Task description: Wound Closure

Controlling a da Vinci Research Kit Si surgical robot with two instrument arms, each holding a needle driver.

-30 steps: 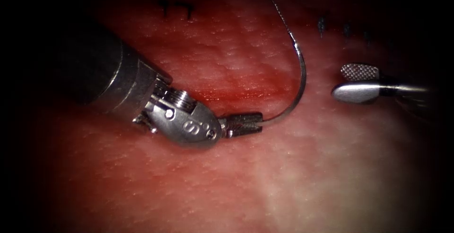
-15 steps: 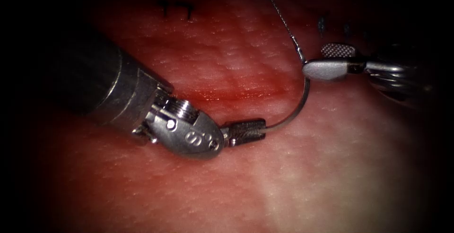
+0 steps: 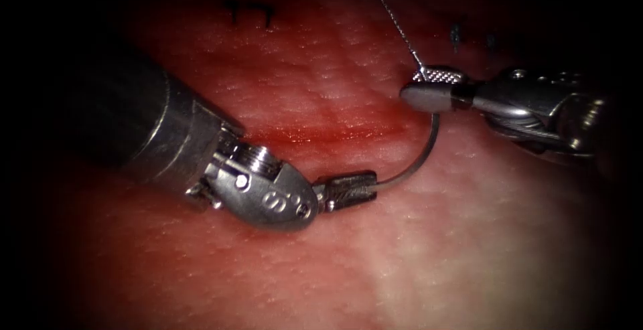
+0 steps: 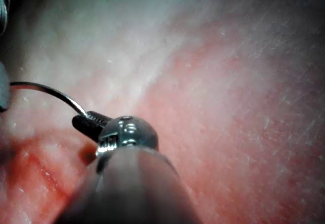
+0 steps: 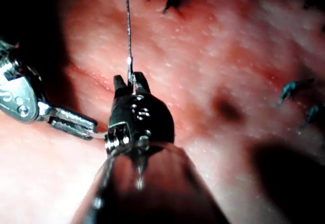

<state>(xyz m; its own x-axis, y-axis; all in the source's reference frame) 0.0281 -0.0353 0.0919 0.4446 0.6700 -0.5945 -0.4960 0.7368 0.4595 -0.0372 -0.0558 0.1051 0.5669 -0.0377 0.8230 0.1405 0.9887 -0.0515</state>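
Endoscope view: you have both tools on one needle, above the tissue (image 3: 469,236).
Left fingers: your left tool (image 3: 348,190) has its fingers clamped on the needle (image 3: 422,154) at one end of its curve; the same grip shows in the left wrist view (image 4: 91,122) with the needle (image 4: 45,89) arcing away from it.
Right fingers: your right tool (image 3: 432,86) has reached the other end of the needle, where the thread (image 3: 392,15) joins; half a second ago it was just short of this spot, a second ago well to the right. Fingers sit on either side of the needle, slightly apart in the right wrist view (image 5: 131,84); you cannot tell if they grip yet.
Needle: free of the tissue, curve running from the left tool up to the right tool, on the right of the cut (image 3: 328,132).
Thread: leaves the needle's end at the right tool and runs up and left out of view; in the right wrist view (image 5: 127,26) it rises straight from the fingers.
Cut: dark red line with red fluid (image 3: 355,129), just above the left tool.
Stitches: dark ones at the upper left (image 3: 249,12), more at the upper right (image 3: 455,34).
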